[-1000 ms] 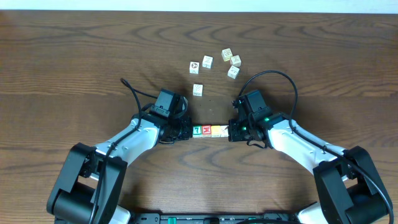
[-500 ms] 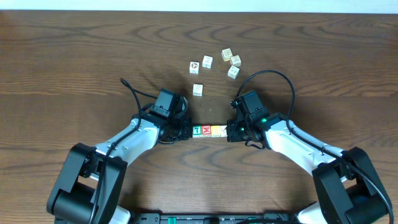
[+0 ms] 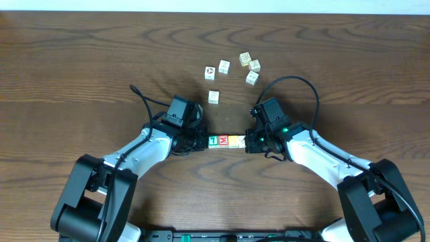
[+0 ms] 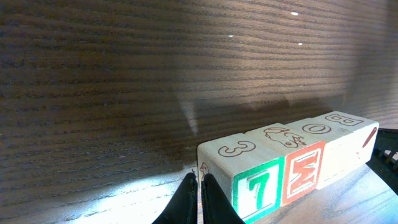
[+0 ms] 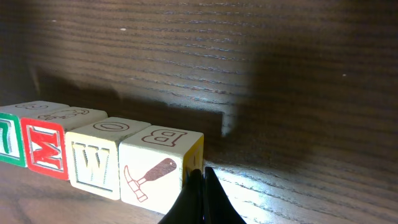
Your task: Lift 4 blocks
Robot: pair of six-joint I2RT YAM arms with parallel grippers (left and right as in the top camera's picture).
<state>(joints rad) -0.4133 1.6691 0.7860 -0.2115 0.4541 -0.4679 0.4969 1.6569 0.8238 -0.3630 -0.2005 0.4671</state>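
Four blocks form a tight row: a green one with a 7 point(image 3: 213, 140) point(image 4: 255, 186), a red one with an M point(image 3: 223, 140) point(image 5: 45, 149), a yellow-orange one with a W point(image 3: 232, 141) point(image 5: 93, 165), and a white one with a hammer picture point(image 3: 240, 142) point(image 5: 152, 177). My left gripper point(image 3: 205, 141) point(image 4: 199, 177) is shut, its tip pressed against the green block's outer end. Shut as well, my right gripper point(image 3: 247, 142) point(image 5: 202, 171) presses its tip against the white block's yellow side. Whether the row rests on the table I cannot tell.
Several loose cream cubes with small pictures lie beyond the row: one point(image 3: 213, 97) just behind my left gripper, and a cluster point(image 3: 252, 77) further back. The wooden table point(image 3: 80, 74) spreads out on all sides. A black cable point(image 3: 295, 81) loops over my right arm.
My right gripper has edged slightly left against the row's end. The blocks and the left arm have not visibly moved.
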